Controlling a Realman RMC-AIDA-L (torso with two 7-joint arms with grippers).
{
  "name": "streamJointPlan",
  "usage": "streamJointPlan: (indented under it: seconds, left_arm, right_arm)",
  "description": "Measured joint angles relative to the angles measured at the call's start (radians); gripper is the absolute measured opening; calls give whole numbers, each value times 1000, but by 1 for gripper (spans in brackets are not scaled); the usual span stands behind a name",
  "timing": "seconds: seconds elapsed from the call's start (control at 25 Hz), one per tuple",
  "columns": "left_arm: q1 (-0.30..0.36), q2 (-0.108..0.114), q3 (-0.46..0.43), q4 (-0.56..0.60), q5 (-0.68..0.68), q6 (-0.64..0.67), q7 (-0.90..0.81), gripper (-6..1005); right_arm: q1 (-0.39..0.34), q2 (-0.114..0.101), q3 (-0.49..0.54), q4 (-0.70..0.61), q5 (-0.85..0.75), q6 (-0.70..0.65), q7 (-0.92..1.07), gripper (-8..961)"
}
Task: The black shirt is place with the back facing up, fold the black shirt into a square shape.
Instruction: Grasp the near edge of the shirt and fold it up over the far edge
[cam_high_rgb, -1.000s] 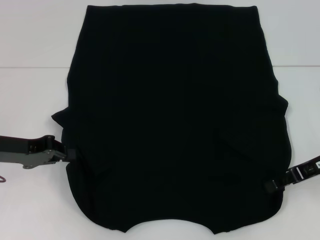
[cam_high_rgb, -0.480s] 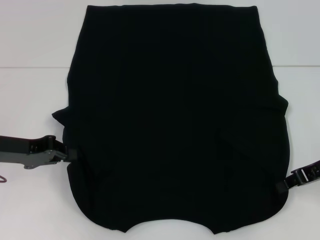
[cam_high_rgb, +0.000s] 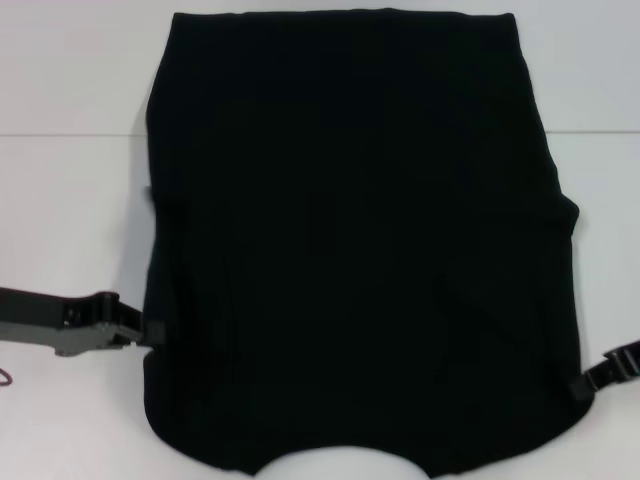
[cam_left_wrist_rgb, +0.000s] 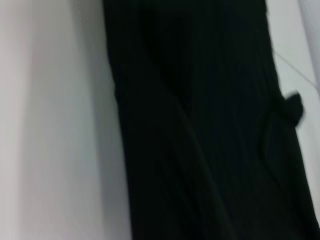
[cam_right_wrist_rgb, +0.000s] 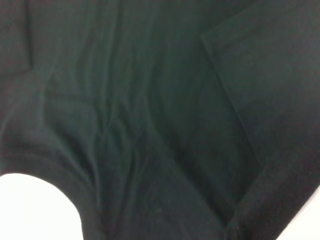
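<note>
The black shirt (cam_high_rgb: 360, 240) lies spread on the white table (cam_high_rgb: 70, 200), filling most of the head view from the top edge down to the bottom, where a curved neckline cut-out shows at the lower middle. Its plain side faces up — no lettering, brand mark or label can be read anywhere on it.

The left gripper (cam_high_rgb: 150, 331) reaches in from the lower left of the head view, its tip at the shirt's left edge and touching the cloth there. It is pinching the fabric: the dark tip merges with the dark cloth.

The right gripper (cam_high_rgb: 582, 389) comes in from the lower right of the head view, its tip meeting the shirt's right edge near the bottom corner. It is pinching the cloth too.

The left wrist view shows the shirt as a long dark band against the pale table. The right wrist view is almost filled with creased black fabric — a folded edge runs diagonally across it, and a patch of white table shows at the lower left.
</note>
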Motion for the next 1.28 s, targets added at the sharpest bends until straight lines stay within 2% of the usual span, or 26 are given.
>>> streamJointPlan:
  seconds: [0.2, 0.44, 0.56, 0.76, 0.92, 1.08, 1.28]
  left_arm:
    - [-3, 4, 39, 6, 17, 133, 42, 45]
    - [5, -10, 138, 11, 30, 243, 49, 45]
    - [8, -16, 155, 14, 41, 259, 49, 44]
    - [4, -14, 146, 14, 38, 249, 43, 44]
    - [1, -14, 145, 14, 39, 248, 40, 45]
    - [-8, -13, 110, 14, 27, 239, 39, 45]
    - [-41, 0, 1, 6, -42, 208, 37, 44]
  right_arm:
    - [-32, -28, 1, -32, -7, -134, 1, 68]
    - [-113, -30, 5, -142, -32, -277, 7, 67]
    - [-130, -30, 14, -165, -34, -293, 5, 67]
    - [-131, -29, 70, -166, -31, -293, -29, 67]
    - [-126, -27, 72, -165, -32, -293, -32, 67]
    - [-116, -28, 98, -168, -16, -296, -43, 68]
    - [-98, -55, 185, -171, 88, -301, -58, 68]
